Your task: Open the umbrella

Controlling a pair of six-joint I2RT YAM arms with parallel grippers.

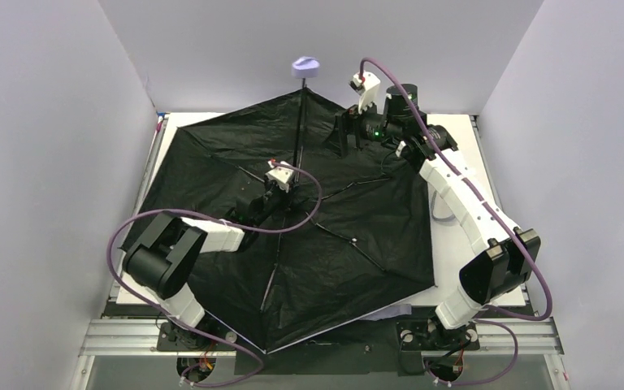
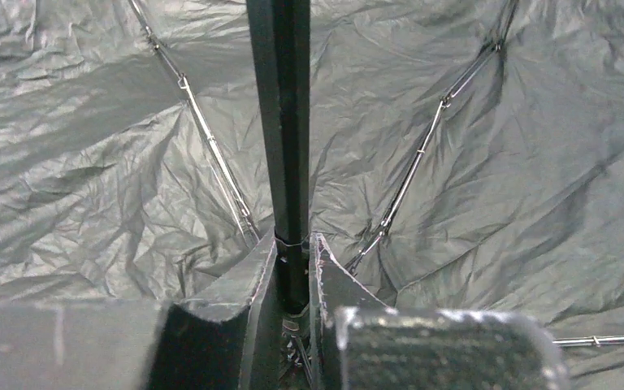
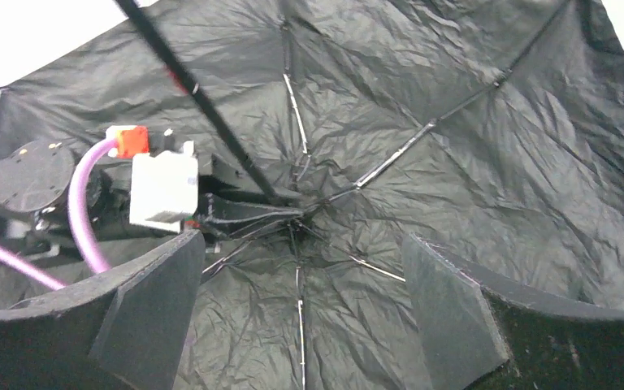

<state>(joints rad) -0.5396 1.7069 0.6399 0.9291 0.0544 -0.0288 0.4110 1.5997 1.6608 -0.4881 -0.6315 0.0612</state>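
Found the umbrella lying across the table, black inside uppermost, near corner hanging past the table's front edge. Saw the canopy wrinkled but spread flat, ribs stretched out from the hub toward the cloth's edge, several still bent at their joints. Further in, found the left gripper down at the hub, jaws narrowed onto the thin black shaft and closed snug against both sides of it. Beyond that, over the far part of the canopy, found the right gripper hovering with jaws wide apart, nothing between them, aimed down at the hub. Farthest back, spotted the lavender handle at the top of the shaft, raised clear of the cloth and leaning away toward the rear. Judged the opening largely done, with the canopy fanned out wide. Could not make out any latched runner in these views; reckoned on little left beyond checking the lock and letting go of the shaft
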